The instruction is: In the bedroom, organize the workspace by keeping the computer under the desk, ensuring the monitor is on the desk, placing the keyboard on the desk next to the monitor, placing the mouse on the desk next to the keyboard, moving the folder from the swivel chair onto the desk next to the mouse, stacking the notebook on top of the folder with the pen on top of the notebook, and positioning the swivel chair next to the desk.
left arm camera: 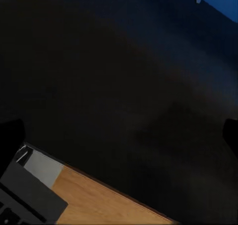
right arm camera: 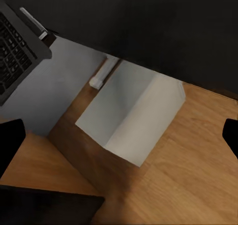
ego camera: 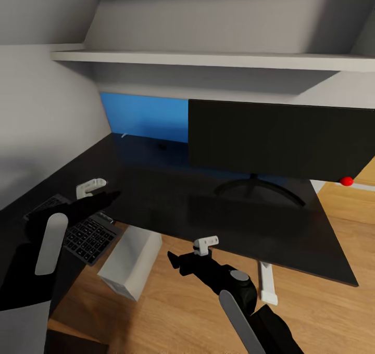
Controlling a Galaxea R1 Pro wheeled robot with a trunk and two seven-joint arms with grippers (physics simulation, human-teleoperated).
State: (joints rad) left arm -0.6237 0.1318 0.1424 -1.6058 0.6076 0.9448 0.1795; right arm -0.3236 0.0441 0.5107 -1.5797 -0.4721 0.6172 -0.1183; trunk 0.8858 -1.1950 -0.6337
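Observation:
The black monitor (ego camera: 276,140) stands on the glossy black desk (ego camera: 172,198), its curved base toward the right. The black keyboard (ego camera: 86,237) lies at the desk's near left edge, and its corner shows in the wrist views (left arm camera: 25,200) (right arm camera: 15,51). My left gripper (ego camera: 100,192) (left arm camera: 119,135) hovers open just above and beyond the keyboard. The light grey computer (ego camera: 130,260) (right arm camera: 129,115) stands on the wood floor at the desk's front edge. My right gripper (ego camera: 191,254) (right arm camera: 119,135) hangs open above the floor beside the computer. The swivel chair, folder and notebook are out of view.
A long blue panel (ego camera: 143,117) runs along the wall behind the desk, with a small white sliver (ego camera: 124,134) lying near it. A white shelf (ego camera: 208,60) hangs above the monitor. The desk's white leg (ego camera: 267,283) stands right of my right gripper.

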